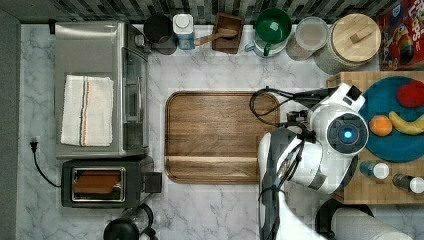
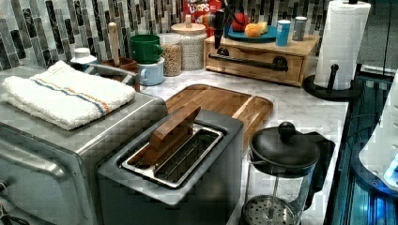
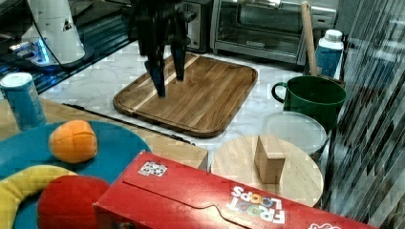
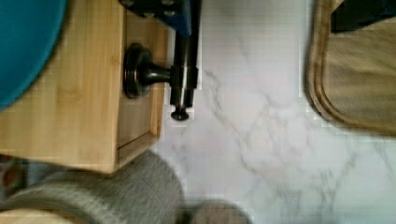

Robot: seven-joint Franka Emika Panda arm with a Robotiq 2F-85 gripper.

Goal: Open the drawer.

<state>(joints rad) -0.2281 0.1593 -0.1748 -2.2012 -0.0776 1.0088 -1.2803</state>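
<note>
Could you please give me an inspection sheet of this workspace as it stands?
Surface: marble counter, wooden tray in the middle.
Job's things: drawer appears shut; handle not gripped.
Clutter: toaster, oven with towel, green mug, jar, fruit plate above the drawer.
Pincer: open, one finger by the handle.
Cables: loop on the arm; plug cord near the toaster.
Surroundings: tiled wall, paper roll.

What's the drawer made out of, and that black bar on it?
The drawer looks like light wood, maybe bamboo: pale yellow-tan with fine straight grain and a smooth matte face. Its handle looks like dark metal, since the bar and its round post catch soft glints, though painted wood or plastic can't be ruled out.
</note>
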